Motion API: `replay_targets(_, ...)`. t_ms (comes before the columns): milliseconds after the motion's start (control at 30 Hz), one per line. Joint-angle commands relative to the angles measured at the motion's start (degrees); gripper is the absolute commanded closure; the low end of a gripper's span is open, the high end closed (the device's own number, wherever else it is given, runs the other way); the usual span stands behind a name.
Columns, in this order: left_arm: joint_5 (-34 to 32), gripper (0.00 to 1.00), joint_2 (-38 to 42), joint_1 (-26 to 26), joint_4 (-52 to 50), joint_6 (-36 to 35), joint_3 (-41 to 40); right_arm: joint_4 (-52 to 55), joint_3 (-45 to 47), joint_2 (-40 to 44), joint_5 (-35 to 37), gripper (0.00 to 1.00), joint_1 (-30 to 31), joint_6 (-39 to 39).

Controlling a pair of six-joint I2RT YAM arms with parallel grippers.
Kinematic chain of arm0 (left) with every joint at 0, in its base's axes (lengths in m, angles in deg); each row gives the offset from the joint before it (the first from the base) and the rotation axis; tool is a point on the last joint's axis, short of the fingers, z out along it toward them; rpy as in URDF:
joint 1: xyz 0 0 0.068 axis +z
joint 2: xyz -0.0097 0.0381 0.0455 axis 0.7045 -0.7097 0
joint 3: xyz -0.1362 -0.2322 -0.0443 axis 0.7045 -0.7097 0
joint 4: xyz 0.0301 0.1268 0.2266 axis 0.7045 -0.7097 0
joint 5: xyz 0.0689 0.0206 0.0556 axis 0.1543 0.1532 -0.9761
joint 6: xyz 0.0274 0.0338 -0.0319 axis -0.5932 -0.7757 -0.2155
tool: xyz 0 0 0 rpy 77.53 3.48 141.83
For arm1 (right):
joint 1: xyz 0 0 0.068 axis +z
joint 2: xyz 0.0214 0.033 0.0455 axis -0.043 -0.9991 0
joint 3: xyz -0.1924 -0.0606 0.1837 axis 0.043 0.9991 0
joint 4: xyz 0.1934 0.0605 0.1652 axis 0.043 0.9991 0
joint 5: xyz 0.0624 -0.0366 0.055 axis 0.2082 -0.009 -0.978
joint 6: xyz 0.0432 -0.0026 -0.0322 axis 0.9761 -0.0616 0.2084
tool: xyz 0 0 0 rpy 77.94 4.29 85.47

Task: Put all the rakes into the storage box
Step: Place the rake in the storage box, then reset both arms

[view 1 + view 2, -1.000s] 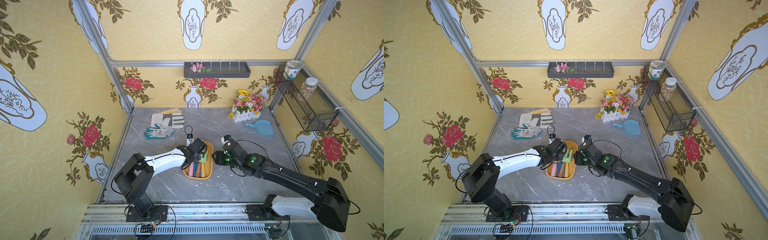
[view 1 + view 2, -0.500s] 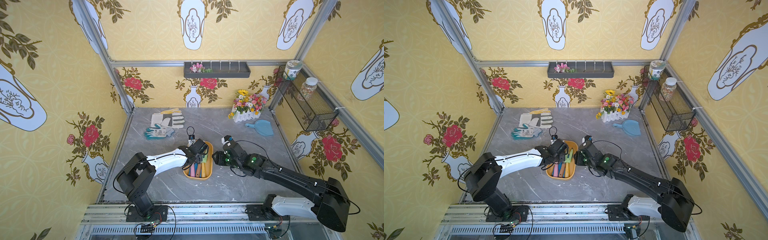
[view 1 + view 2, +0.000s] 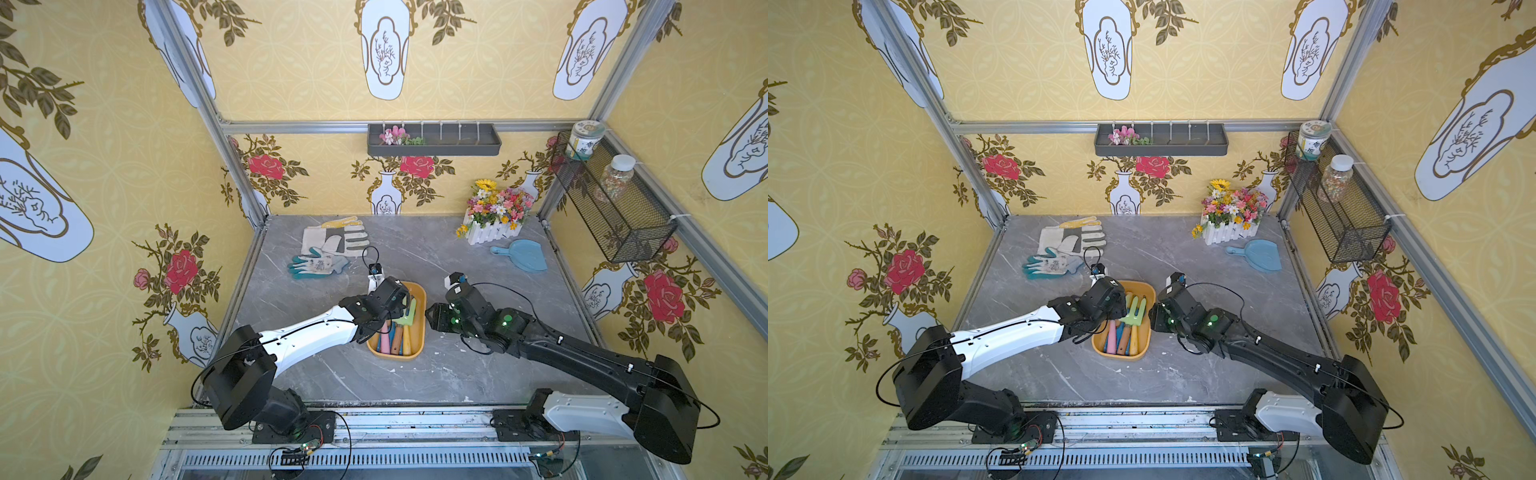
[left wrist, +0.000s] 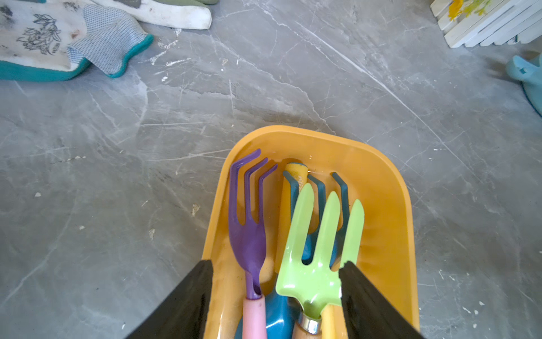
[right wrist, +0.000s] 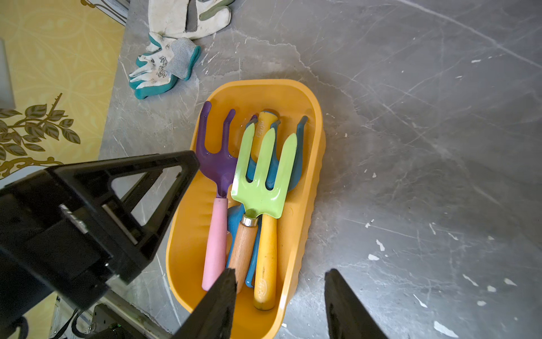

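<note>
Three rakes (image 5: 261, 182), one storage box (image 5: 317, 146)

Bright, even light is filling the scene in both top views and seems to be coming from above. The arms (image 3: 311, 332) are casting only faint, soft shadows on the grey table (image 3: 415, 374). The wide lens is bowing the aluminium posts (image 3: 195, 79) outward toward the picture edges. In the wrist views the storage box (image 5: 187, 234) is glowing a saturated orange, small white highlights are shining on the green rake (image 4: 311, 278), and a soft-edged shadow is lying on the table just beside the box. Close to the lens, the left gripper (image 4: 277, 262) fingers (image 4: 187, 305) are showing as flat black without detail, and the white fence planter (image 4: 484, 23) is looking washed out.
</note>
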Motion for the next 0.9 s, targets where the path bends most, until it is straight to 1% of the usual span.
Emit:
replay_targets(0, -1.38, 0.26, 1.20, -0.03, 3.33, 0.88, -1.47, 2.35, -1.08, -0.93, 2.51, 0.47, -0.35, 1.08)
replay_targets(167, -1.63, 0.21, 2.77, 0.03, 4.78, 0.37, -2.47, 7.09, -3.57, -2.55, 4.26, 0.47, -3.24, 0.81)
replay_targets(433, -1.38, 0.19, 2.86, 0.02, 7.06, -0.87, -3.51, 11.00, -4.12, -2.07, 6.52, 0.47, -7.92, -0.36)
replay_targets(600, -1.45, 0.19, 2.83, 0.06, 8.73, -2.36, -3.71, 16.06, -6.48, -3.40, 9.32, 0.47, -11.27, -1.04)
replay_targets(867, -0.65, 0.18, 0.08, 0.08, 8.61, -4.02, -2.30, 16.92, -7.60, -4.78, 7.97, 0.47, -19.28, -4.33)
